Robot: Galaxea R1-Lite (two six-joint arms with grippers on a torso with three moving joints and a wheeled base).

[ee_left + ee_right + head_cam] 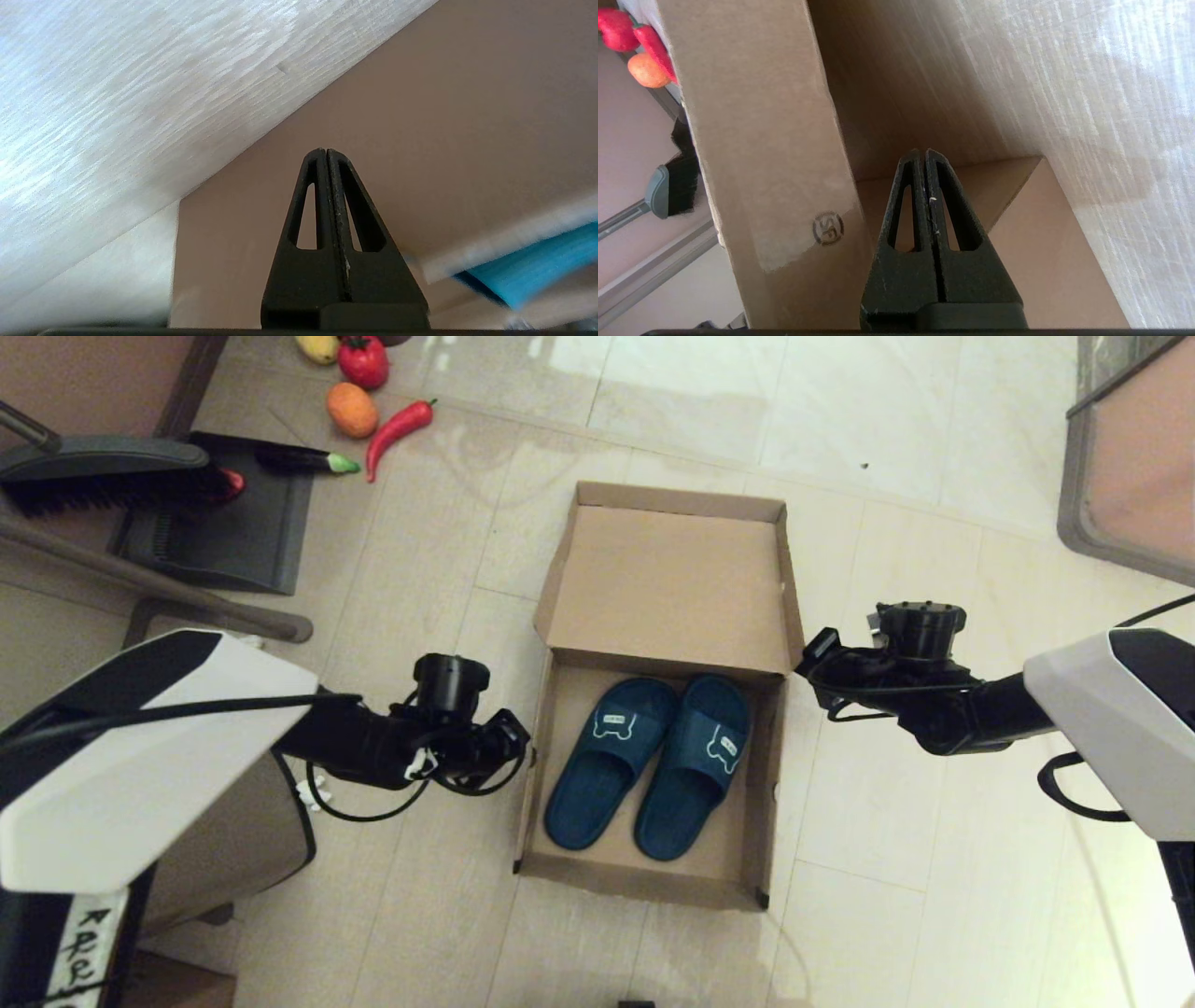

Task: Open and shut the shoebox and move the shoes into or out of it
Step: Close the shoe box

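Observation:
The brown cardboard shoebox (644,885) stands open on the tiled floor, its lid (672,588) tilted back. Both navy shoes lie side by side inside, one on the left (607,761) and one on the right (695,765). My left gripper (521,742) is shut and empty, just outside the box's left wall. In the left wrist view the left gripper (325,150) faces that brown wall (420,116), with a strip of blue shoe (537,266) showing past it. My right gripper (810,658) is shut and empty by the box's right side near the lid hinge. In the right wrist view the right gripper (923,150) points at the lid's side flap (761,140).
A dark dustpan (224,537) and a brush (103,476) lie at the back left, with toy fruit (353,409) and a red chili (400,427) beyond them. A framed piece of furniture (1120,467) stands at the back right. A tan bin (224,840) sits under my left arm.

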